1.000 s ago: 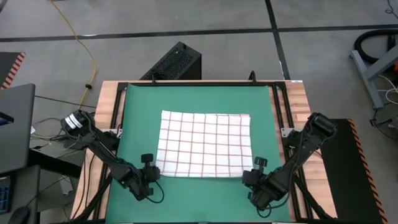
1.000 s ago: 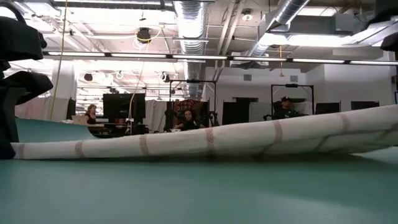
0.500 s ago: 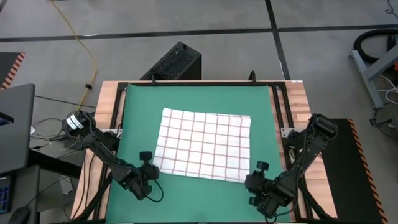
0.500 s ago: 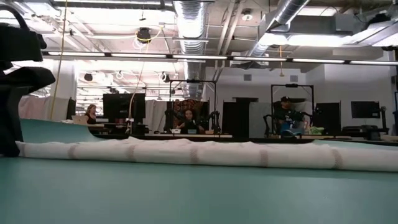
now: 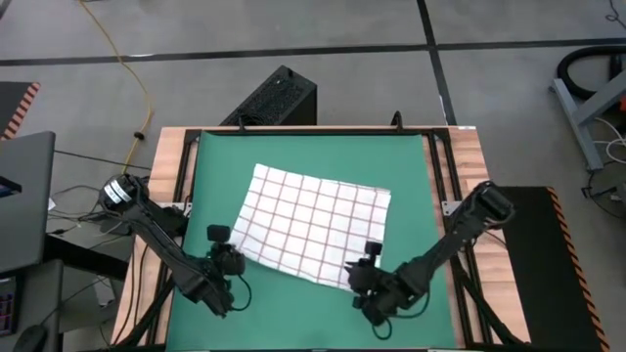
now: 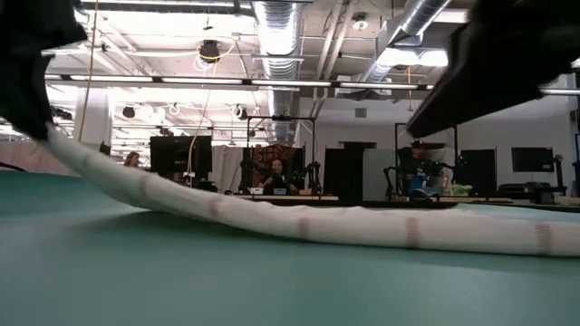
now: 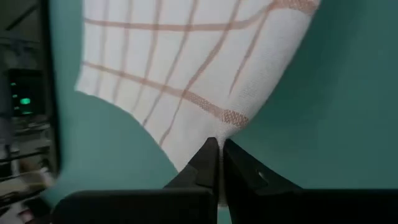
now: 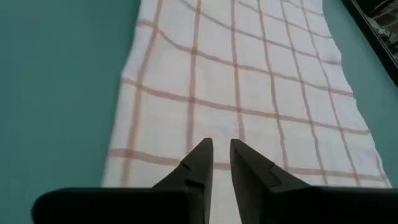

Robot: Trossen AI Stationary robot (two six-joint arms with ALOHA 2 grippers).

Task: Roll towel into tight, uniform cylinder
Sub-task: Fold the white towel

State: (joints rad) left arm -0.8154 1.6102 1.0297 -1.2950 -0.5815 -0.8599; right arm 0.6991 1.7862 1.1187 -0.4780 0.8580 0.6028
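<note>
Since before, towel (image 5: 315, 230) skewed; left claw (image 7: 217, 151) pinches its near corner, right claw (image 8: 220, 157) slightly parted above its near edge.

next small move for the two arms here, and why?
Probably lower the left pincer to lay its corner down. The towel lies skewed and unrolled on the mat; the left pincer is shut on the near left corner, lifted in the low view. The right pincer sits slightly open over the near right edge.
</note>
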